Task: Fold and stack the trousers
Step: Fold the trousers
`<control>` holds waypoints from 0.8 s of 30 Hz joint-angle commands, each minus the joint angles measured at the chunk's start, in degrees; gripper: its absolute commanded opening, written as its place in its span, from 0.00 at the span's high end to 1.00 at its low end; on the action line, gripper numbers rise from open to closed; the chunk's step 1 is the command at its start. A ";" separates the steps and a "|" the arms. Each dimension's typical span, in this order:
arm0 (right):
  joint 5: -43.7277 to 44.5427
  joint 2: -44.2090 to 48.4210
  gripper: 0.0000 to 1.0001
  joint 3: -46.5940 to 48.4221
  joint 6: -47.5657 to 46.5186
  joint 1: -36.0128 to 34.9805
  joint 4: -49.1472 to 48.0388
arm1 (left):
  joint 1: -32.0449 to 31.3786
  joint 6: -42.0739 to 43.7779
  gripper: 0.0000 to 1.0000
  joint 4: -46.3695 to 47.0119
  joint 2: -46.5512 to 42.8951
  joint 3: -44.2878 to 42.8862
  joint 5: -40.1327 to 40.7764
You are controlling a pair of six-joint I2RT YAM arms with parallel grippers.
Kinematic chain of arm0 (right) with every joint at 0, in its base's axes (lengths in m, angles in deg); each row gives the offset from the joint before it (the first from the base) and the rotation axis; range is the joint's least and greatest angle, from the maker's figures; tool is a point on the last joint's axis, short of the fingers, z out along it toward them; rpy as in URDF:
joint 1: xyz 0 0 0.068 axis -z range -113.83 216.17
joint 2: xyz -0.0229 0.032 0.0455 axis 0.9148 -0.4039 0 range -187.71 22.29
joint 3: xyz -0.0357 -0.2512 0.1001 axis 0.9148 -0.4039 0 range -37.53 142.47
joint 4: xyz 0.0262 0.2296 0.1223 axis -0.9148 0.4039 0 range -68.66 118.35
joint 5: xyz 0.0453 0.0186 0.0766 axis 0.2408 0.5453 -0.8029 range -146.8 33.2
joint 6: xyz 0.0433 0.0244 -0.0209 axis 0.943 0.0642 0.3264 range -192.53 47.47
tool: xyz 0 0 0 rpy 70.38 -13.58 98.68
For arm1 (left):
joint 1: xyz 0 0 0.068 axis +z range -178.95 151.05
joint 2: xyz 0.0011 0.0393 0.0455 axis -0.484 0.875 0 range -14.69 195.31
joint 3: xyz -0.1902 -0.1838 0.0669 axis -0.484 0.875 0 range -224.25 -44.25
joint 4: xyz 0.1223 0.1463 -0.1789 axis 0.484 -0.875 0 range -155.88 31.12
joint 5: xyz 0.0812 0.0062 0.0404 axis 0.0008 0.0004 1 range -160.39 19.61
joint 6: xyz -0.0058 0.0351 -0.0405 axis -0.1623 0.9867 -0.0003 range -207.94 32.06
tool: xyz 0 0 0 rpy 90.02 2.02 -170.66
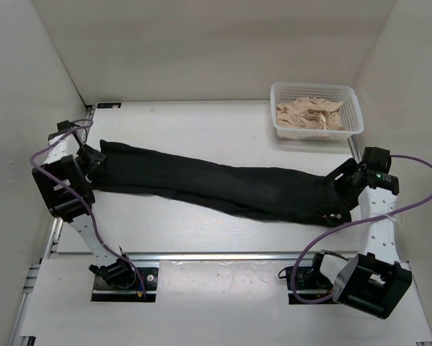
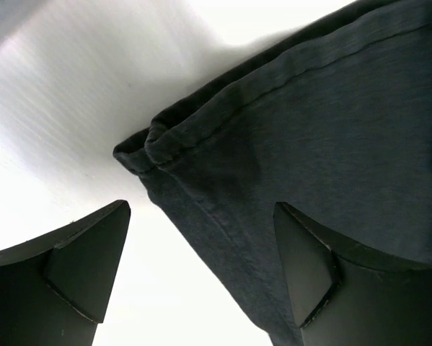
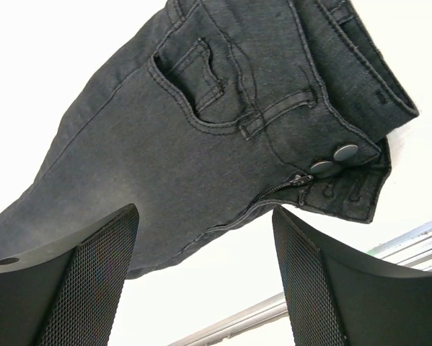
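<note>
The black trousers [image 1: 216,184] lie stretched out across the table, legs folded together lengthwise, hems at the left and waist at the right. My left gripper [image 1: 93,160] is open at the hem end; in the left wrist view the hems [image 2: 154,148] lie just ahead of the open fingers [image 2: 306,267], one finger over the cloth. My right gripper [image 1: 343,180] is open at the waist end. The right wrist view shows the waistband, a front pocket and two metal buttons [image 3: 334,160] ahead of the open fingers [image 3: 309,281], which hold nothing.
A white plastic basket [image 1: 349,108] holding beige cloth [image 1: 309,115] stands at the back right. White walls enclose the table on left, back and right. A metal rail [image 1: 216,254] runs along the near table edge between the arm bases.
</note>
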 commanded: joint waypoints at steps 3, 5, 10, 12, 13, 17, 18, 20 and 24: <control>-2.02 -0.21 0.20 2.34 -1.61 0.17 1.12 | -0.06 -1.78 0.11 1.60 2.46 1.73 -1.09; -2.55 -0.21 0.20 2.86 -1.61 0.17 1.12 | -0.06 -2.57 0.16 1.60 4.40 1.21 -1.09; -2.55 -0.21 0.20 2.87 -2.13 0.17 1.12 | -0.06 -4.25 0.41 2.13 7.30 0.67 1.02; -3.16 -0.21 0.20 3.39 -2.13 0.17 1.12 | -0.06 -3.73 0.77 2.13 8.70 -2.39 0.76; -3.69 -0.21 0.20 3.39 -2.13 -0.35 1.12 | -0.06 -2.50 0.89 2.13 9.24 -4.23 0.06; -3.69 -0.21 0.20 3.39 -2.13 -0.35 1.12 | -1.45 -1.61 0.89 -5.50 7.76 -16.53 4.69; -4.30 0.32 0.20 3.39 -2.13 -0.35 1.12 | -2.94 -0.92 0.89 -6.65 6.53 -20.90 7.67; -4.31 0.32 0.20 3.39 -2.13 -0.35 1.64 | -4.71 0.76 0.89 -8.59 2.40 -24.18 9.19; -4.83 0.94 0.20 4.01 -2.13 -0.35 1.65 | -11.20 4.62 0.89 -9.74 -4.37 -28.33 10.25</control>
